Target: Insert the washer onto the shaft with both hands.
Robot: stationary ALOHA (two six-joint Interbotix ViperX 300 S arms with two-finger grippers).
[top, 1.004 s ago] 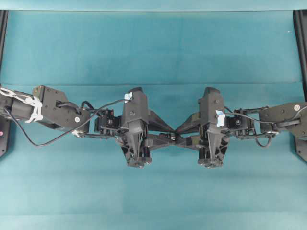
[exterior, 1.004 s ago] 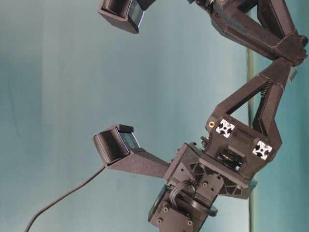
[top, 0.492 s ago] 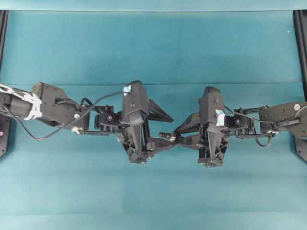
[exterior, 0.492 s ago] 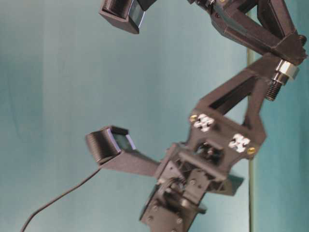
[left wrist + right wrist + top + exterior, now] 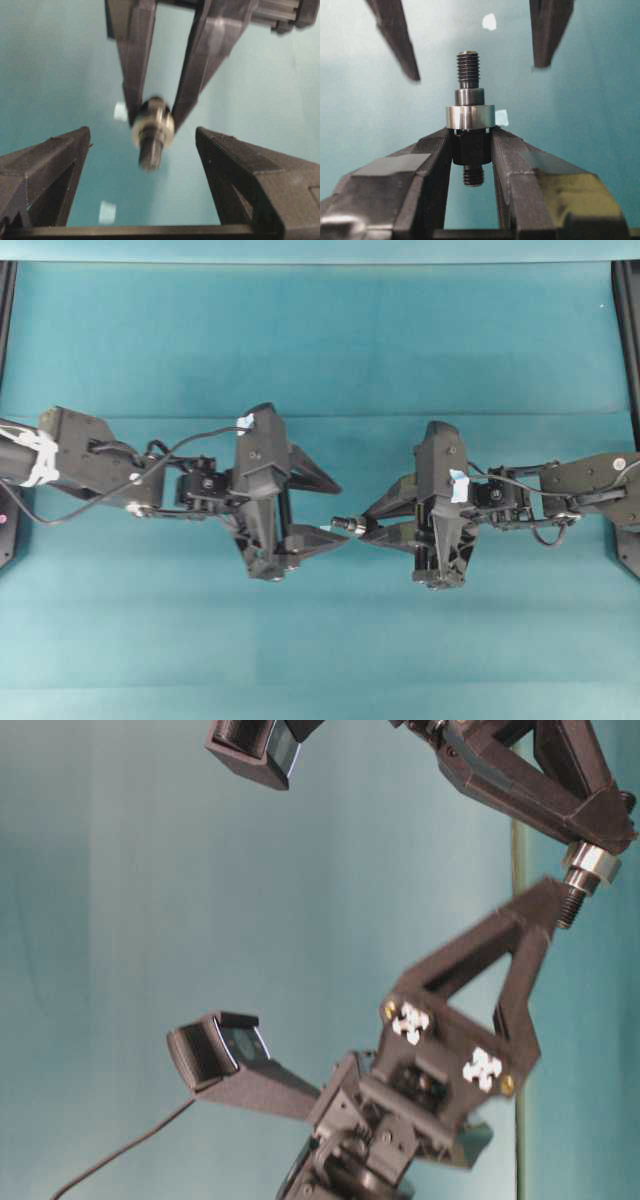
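On the left, my left gripper stands with its fingers spread wide, holding nothing, its tips on either side of the part's threaded end; on the right, my right gripper is clamped tight on the dark body of the shaft, which it carries in the air above the teal table; the washer sits ringed around the shaft, against its collar, with the threaded end sticking out past it toward my left fingers; so I judge the insertion done, with only drawing apart left; whether the ring is seated snug I cannot tell; my left wrist view is blurred, and from overhead the part is tiny.
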